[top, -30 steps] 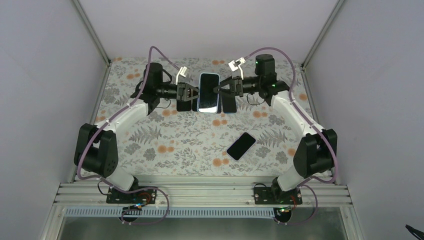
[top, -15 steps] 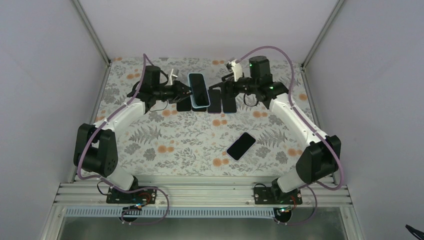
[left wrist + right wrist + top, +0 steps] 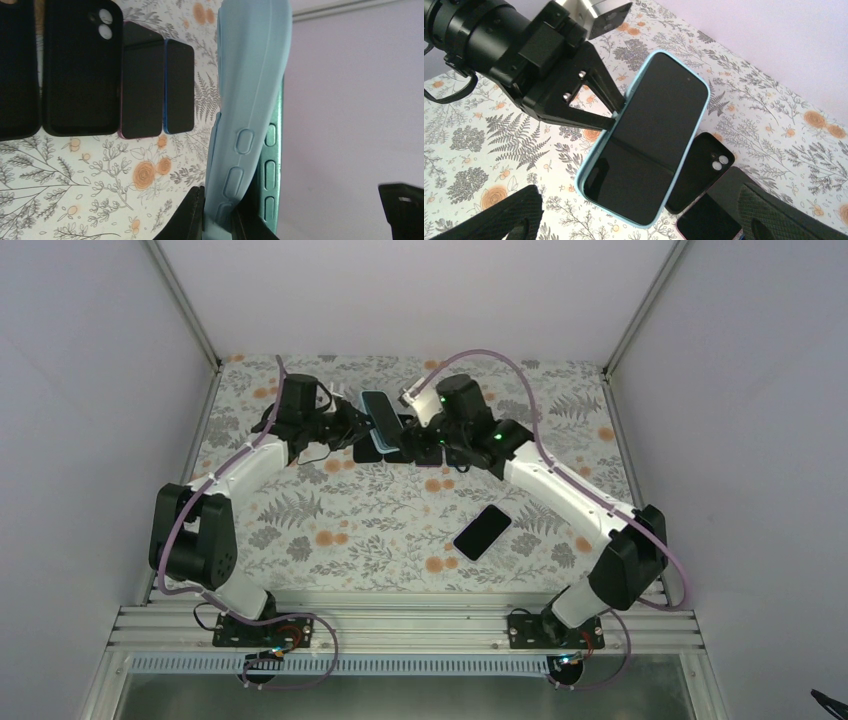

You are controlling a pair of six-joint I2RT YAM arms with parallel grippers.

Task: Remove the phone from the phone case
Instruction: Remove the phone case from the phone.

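From above, the left gripper (image 3: 362, 426) is clamped on one long edge of a pale blue phone case (image 3: 376, 442). It holds the case tilted above the floral tabletop (image 3: 340, 515), toward 12 o'clock. The phone (image 3: 379, 416) sits inside, glossy black screen up. The right gripper (image 3: 412, 430) hangs just beside the case at its 3 o'clock side. A bare black handset (image 3: 482, 532) lies flat toward 4 o'clock, well apart.

The left wrist view shows the case wall, matte and soft-looking, with moulded oblong button bumps. The phone's teal metal edge shows along it at 3 o'clock. At 6 o'clock the black fingers (image 3: 194, 216) pinch that wall. Below, a black case with two round lens holes (image 3: 82, 65), a pink-rimmed handset (image 3: 141, 80) and a blue-rimmed one (image 3: 178, 80) lie side by side.

In the right wrist view the case is a rounded rectangle, gripped at 9 o'clock. The right's ribbed pads (image 3: 499, 217) are spread wide at 7 and 5 o'clock, touching nothing, with the phone between them.
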